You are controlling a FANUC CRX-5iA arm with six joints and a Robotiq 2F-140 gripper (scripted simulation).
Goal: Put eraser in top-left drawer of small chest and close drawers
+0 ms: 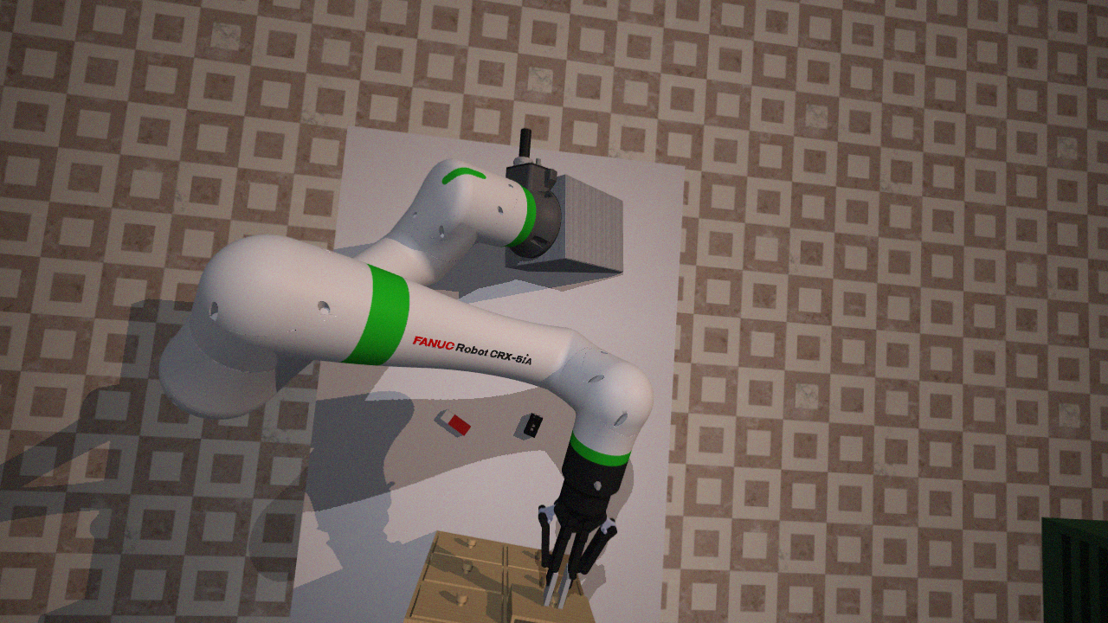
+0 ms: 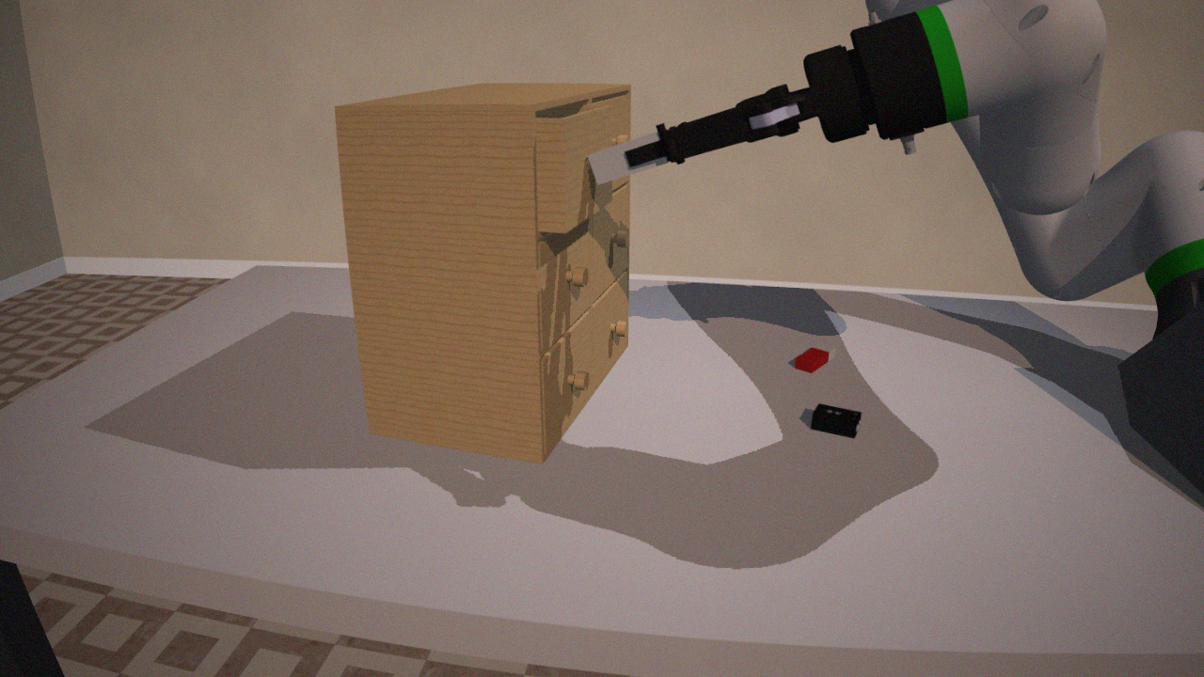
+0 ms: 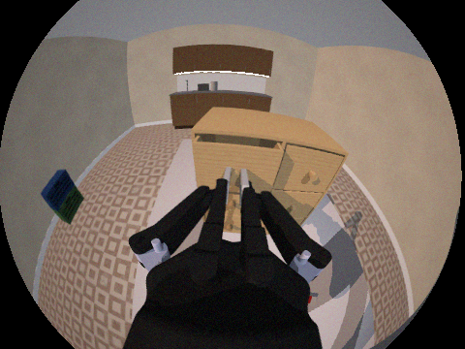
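The small wooden chest [image 2: 471, 260] stands on the table, with its drawer fronts towards the arm. Its top-row left drawer [image 2: 572, 168] sits a little way out of the front; in the wrist view [image 3: 239, 151] a dark gap shows behind its front. My gripper [image 2: 606, 164] is level with that drawer and shut on its knob, which is hidden between the fingers. The eraser [image 2: 811, 359], red with a white end, lies on the table well away from the chest; it also shows in the overhead view [image 1: 455, 422].
A small black block [image 2: 834, 418] lies near the eraser. The other drawers look pushed in. The arm's grey base block [image 1: 576, 224] stands at the far end of the table. A dark green box [image 1: 1075, 569] stands on the floor off the table.
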